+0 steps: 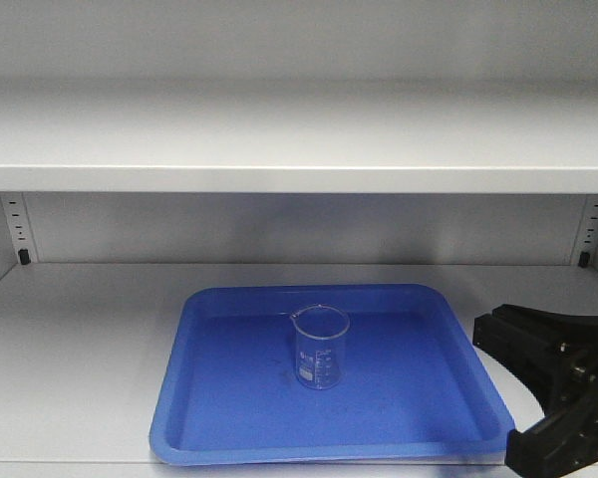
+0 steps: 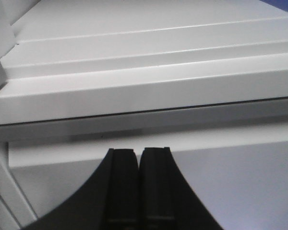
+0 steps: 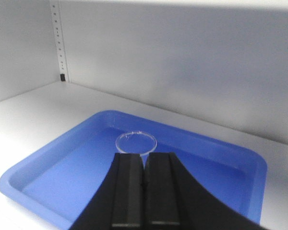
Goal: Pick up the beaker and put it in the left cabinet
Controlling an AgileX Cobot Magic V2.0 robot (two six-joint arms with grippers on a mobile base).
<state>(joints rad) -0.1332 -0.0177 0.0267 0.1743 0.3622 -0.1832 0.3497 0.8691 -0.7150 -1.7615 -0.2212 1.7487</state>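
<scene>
2 grippers, left (image 2: 139, 158) and right (image 3: 145, 165), pressed together; 1 beaker (image 1: 321, 347), 1 tray (image 1: 209, 398).

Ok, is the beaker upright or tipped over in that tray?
Upright. The beaker stands on its base in the blue tray, rim up; the right wrist view shows its round open mouth. It looks empty.

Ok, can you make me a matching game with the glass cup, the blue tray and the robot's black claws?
Things:
1. beaker
2. blue tray
3. right gripper
4. left gripper

Where or how:
A. lies flat on the grey cabinet shelf
B. shut, looking at bare grey shelving
C. stands upright in the middle of the tray
D. shut, pointing at the beaker

Pairs: 1-C, 2-A, 3-D, 4-B
</scene>
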